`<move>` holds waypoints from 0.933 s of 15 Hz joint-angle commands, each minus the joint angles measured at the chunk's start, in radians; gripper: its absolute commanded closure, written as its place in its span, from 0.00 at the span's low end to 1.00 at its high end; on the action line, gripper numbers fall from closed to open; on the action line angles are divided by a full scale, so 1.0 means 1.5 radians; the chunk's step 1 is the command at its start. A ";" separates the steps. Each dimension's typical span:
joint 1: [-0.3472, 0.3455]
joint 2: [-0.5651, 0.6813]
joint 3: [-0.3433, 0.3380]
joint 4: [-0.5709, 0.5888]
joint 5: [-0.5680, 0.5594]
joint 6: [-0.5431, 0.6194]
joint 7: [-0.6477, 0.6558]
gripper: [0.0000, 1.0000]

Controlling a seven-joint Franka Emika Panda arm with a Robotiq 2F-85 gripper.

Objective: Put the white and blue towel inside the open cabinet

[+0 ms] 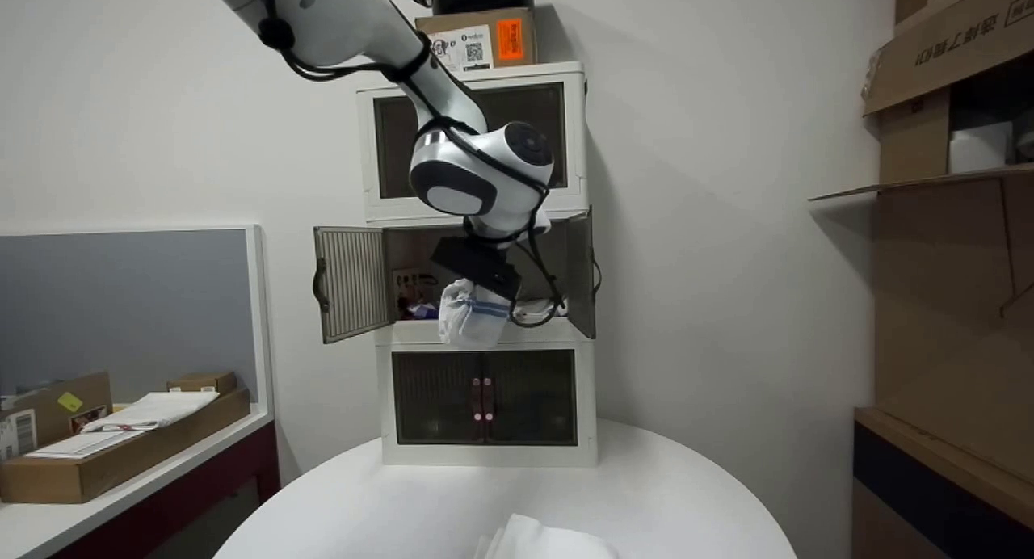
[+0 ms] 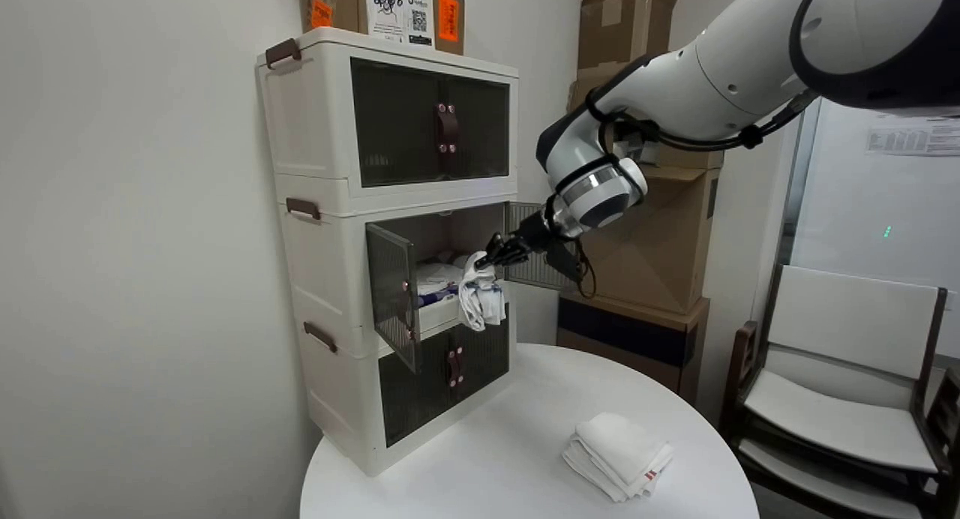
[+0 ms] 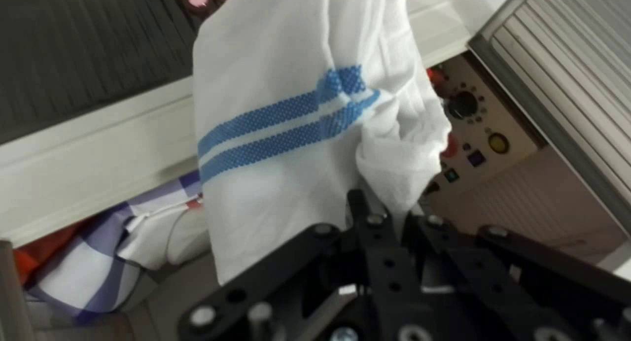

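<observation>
"1 round white tabletop (image 2: 517, 444). What stands on it?"

"A white tower (image 2: 322, 271) of 3 tiers. The middle one is the open cabinet (image 2: 450, 234), its 2 doors (image 1: 351, 284) swung outward."

"Next?"

"A folded white cloth (image 2: 619, 455), on the tabletop, well apart from the tower."

"And the white and blue towel (image 3: 266, 188)?"

"At the open cabinet's mouth, its lower part hanging in front of the sill (image 1: 414, 333)."

"The tool (image 3: 389, 215)?"

"Closed on a gathered fold of the towel, near 2 blue stripes (image 3: 261, 117)."

A pale wall (image 1: 727, 220) backs a round white table (image 2: 495, 459) near a dark-framed chair (image 2: 847, 320).
</observation>
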 commanded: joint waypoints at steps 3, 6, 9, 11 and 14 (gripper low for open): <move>0.008 0.026 -0.025 0.076 0.089 -0.112 -0.065 0.98; 0.013 0.052 -0.029 0.101 0.128 -0.127 -0.096 0.98; 0.021 0.093 -0.029 0.137 0.159 -0.120 -0.113 0.98; 0.028 0.124 -0.028 0.163 0.175 -0.111 -0.121 0.98; 0.029 0.154 -0.031 0.184 0.189 -0.114 -0.131 0.98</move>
